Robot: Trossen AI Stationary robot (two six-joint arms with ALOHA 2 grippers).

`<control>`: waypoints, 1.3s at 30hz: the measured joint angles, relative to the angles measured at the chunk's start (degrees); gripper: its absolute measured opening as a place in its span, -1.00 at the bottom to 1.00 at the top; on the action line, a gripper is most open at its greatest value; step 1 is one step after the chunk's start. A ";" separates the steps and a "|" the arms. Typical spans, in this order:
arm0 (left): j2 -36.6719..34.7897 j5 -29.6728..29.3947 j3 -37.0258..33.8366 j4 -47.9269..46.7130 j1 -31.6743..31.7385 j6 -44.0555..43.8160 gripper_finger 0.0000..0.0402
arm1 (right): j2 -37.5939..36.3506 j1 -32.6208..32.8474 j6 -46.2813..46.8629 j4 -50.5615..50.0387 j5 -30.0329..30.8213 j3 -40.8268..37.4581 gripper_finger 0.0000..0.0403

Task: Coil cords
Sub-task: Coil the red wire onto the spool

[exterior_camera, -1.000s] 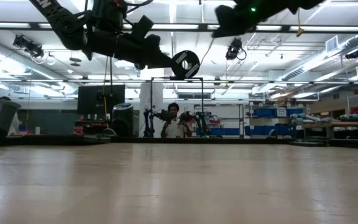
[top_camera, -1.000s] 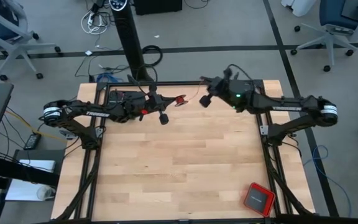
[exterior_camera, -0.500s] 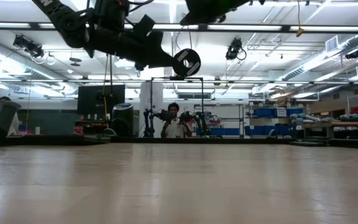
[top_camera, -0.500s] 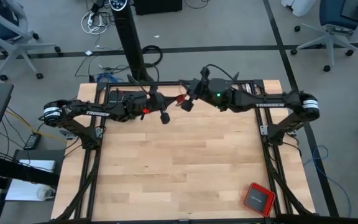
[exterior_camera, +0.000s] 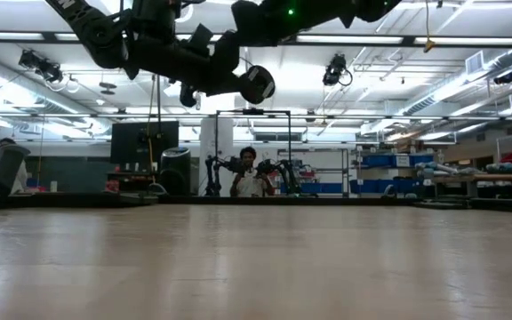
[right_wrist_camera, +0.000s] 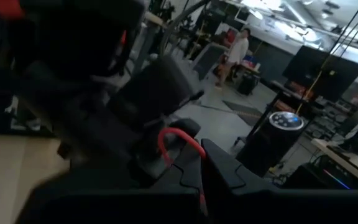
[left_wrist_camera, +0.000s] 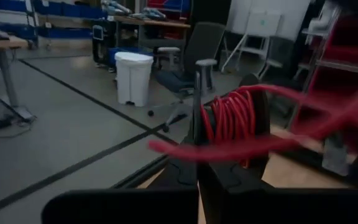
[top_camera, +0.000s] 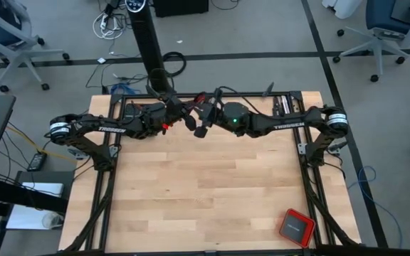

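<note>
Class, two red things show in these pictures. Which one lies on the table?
The red box, lying at the table's near right corner. The red cord is held up in the air between the two grippers.

Pale wooden worktop on a grey floor marked with dark lines. Office chairs stand beyond its far corners. A white waste bin stands farther off. Strip lights line the ceiling; a person stands in the distance.

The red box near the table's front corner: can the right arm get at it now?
Probably yes, but not at once. The red box lies alone on bare wood, nothing around it. The right gripper is shut on the cord, far across the table.
</note>
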 joint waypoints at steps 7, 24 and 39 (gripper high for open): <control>0.00 2.59 0.00 1.61 -0.02 -5.87 -1.00 | 0.55 0.24 -0.19 -0.97 -0.02 0.00 -1.00; 0.00 14.20 0.00 4.22 3.41 -19.20 -1.00 | -0.88 1.68 -10.39 2.25 4.67 -0.09 -1.00; 0.00 23.66 0.00 9.02 3.86 -24.22 -1.00 | -0.78 3.76 -7.19 -3.02 5.00 -3.13 -1.00</control>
